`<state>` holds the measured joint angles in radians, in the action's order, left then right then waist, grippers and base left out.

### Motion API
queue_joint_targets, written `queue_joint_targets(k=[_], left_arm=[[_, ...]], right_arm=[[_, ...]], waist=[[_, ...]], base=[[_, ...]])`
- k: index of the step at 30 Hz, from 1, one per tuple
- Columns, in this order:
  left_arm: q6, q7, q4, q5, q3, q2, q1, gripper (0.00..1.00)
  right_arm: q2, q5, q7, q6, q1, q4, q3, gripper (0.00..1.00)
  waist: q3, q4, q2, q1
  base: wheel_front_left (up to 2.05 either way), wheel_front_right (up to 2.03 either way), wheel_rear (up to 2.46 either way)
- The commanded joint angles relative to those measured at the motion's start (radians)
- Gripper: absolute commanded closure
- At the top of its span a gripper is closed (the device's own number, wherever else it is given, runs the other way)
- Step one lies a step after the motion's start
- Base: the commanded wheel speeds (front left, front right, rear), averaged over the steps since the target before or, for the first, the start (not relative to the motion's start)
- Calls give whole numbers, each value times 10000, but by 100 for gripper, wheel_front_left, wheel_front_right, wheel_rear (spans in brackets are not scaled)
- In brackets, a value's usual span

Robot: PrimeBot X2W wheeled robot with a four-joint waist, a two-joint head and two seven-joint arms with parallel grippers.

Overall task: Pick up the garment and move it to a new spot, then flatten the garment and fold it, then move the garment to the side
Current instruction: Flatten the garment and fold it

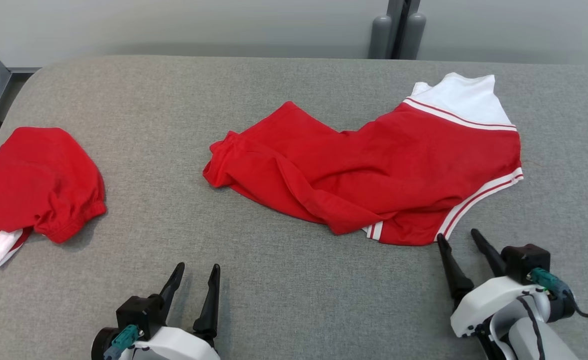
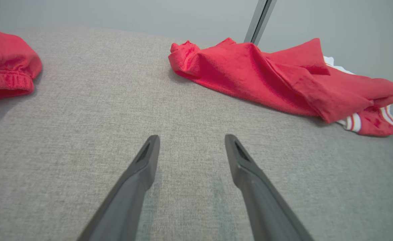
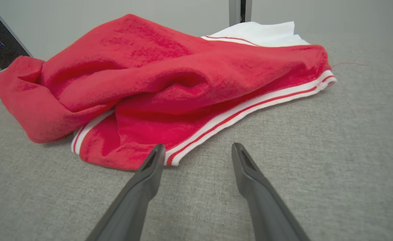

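Meanwhile, the right gripper (image 1: 458, 237), fingers spread and empty, noses toward the crumpled red garment with white striped trim (image 1: 374, 170), apparently readying a grasp; the left gripper (image 1: 197, 270) waits, likewise parted.

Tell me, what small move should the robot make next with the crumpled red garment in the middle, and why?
Probably ease the right tool forward onto the striped hem of the red garment and close. It is open, empty, tips almost at that hem; the left tool sits open farther off over bare table.
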<state>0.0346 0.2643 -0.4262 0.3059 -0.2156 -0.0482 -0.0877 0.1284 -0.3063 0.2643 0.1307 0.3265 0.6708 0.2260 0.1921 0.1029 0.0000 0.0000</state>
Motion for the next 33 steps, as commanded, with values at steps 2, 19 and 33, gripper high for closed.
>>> queue_joint_targets(k=[2,19,33], left_arm=[[83,2,-43,-98,20,-41,79,0],[81,4,-252,-335,236,-42,491,0],[28,2,-368,-179,215,-41,1121,0]], right_arm=[[-66,-160,1,1,-89,175,226,0],[55,-341,1,-1,-252,-1065,-212,100],[728,-624,1,1,-133,-3901,-1361,100]], waist=[[19,107,0,0],[-645,117,0,0],[-1859,-461,0,0]], base=[[0,0,0],[0,0,0],[0,0,0]])
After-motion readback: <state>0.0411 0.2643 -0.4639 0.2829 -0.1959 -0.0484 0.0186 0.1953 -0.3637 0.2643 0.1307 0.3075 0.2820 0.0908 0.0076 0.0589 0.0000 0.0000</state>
